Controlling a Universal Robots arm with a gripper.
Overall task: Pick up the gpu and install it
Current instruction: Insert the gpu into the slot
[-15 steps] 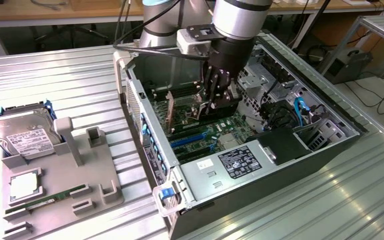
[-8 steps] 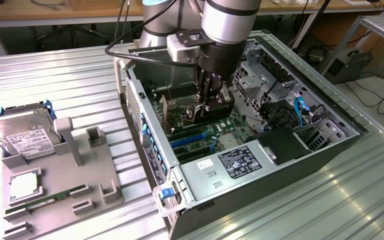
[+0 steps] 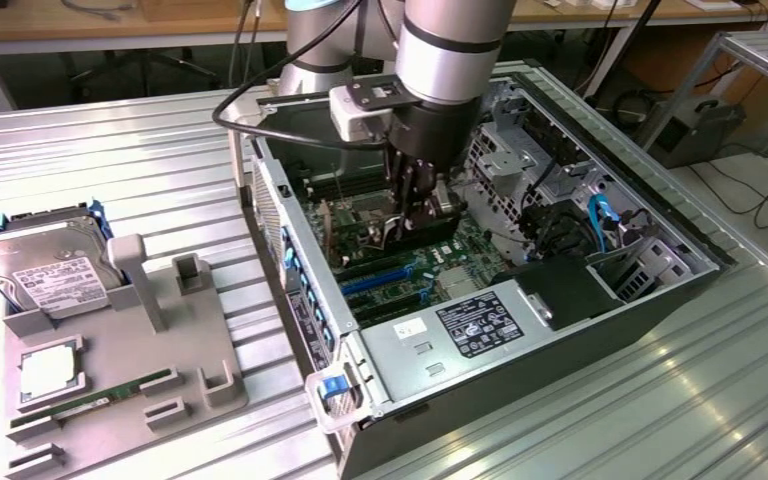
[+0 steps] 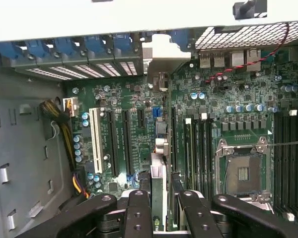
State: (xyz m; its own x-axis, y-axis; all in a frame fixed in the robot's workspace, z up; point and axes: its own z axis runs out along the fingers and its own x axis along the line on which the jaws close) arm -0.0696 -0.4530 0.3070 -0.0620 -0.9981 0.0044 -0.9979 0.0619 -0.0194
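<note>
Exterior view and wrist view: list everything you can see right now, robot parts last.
computer case: one, black and silver, open, on the metal table
motherboard: one, green, inside the case
gpu: one, dark, edge-on between the fingers, down over the motherboard slots
parts tray: one, grey, at the exterior view's left
hard drive: one, silver with white label, upright in the tray
memory stick: one, green, lying in the tray
CPU: one, silver, flat in the tray
gripper: one, black, closed on the gpu, inside the case

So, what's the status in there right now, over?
Claw shut on the gpu, inside the open computer case. Card held edge-on above the motherboard slots. Nothing visibly in its way.
</note>
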